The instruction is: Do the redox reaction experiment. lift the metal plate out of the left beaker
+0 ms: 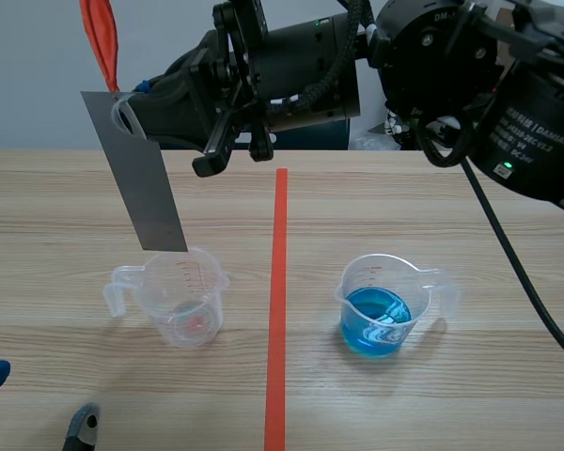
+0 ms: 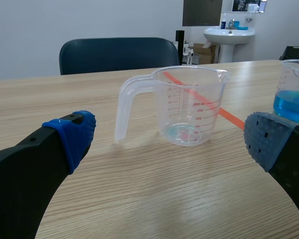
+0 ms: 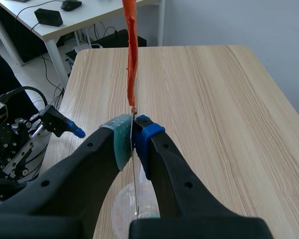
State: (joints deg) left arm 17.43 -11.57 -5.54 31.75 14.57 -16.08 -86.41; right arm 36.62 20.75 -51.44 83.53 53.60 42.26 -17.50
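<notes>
1. Right gripper. My right gripper (image 3: pixel 133 142) is closed on the metal plate (image 1: pixel 141 174). The grey-green pad presses one face and the blue pad the other, near the plate's upper edge. The plate hangs down from the fingers, tilted, with its lower end under the gripper. An orange strip (image 3: pixel 131 55) rises from the plate's upper edge, just ahead of the fingertips. My right arm (image 1: pixel 357 66) comes in from the right and reaches across the top of the scene view, past the orange tape line (image 1: pixel 279 310).

2. Metal plate and left beaker. The left beaker (image 1: pixel 183 301) stands upright on the table (image 1: pixel 470 395), directly under my right gripper. In the right wrist view its rim shows below the fingers, in line with the plate's edge. In the scene view the plate's lower edge lines up with the beaker's far rim. I cannot tell how far the two are apart. The beaker is clear, with red graduation marks and a faint tinted trace at the bottom. Its handle points away from the tape line.

3. Left gripper. My left gripper (image 2: pixel 169 139) is wide apart and holds nothing. It sits low over the table. The left beaker stands ahead of it, between the two blue pads (image 2: pixel 72 134) and apart from both.

4. Right beaker. The right beaker (image 1: pixel 385 301) holds blue liquid. It stands ahead of my left gripper, beyond its right-hand finger.
</notes>
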